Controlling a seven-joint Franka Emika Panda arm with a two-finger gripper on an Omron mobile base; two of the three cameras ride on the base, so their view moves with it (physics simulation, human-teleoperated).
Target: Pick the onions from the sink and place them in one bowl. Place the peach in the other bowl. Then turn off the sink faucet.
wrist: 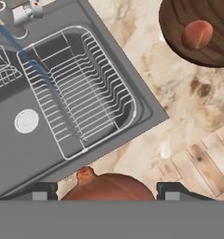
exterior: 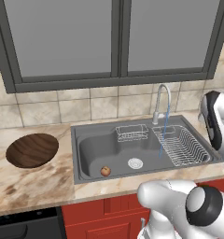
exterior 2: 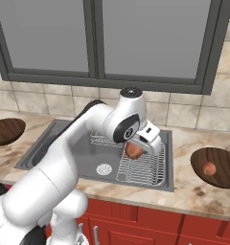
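One onion sat clamped between the fingers of the gripper, lifted above the wire rack in the sink. It looked light, firm and smooth-skinned, best pinched across its widest middle. Another onion already lay in the right-hand bowl; a small round fruit waited in the basin.

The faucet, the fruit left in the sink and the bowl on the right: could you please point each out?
sink faucet [exterior: 161, 95]: left base view, on its arched chrome spout.
small round fruit [exterior: 105, 171]: left base view, on its middle, on the basin floor.
right-hand bowl [exterior 2: 225, 168]: right base view, on bare wood.
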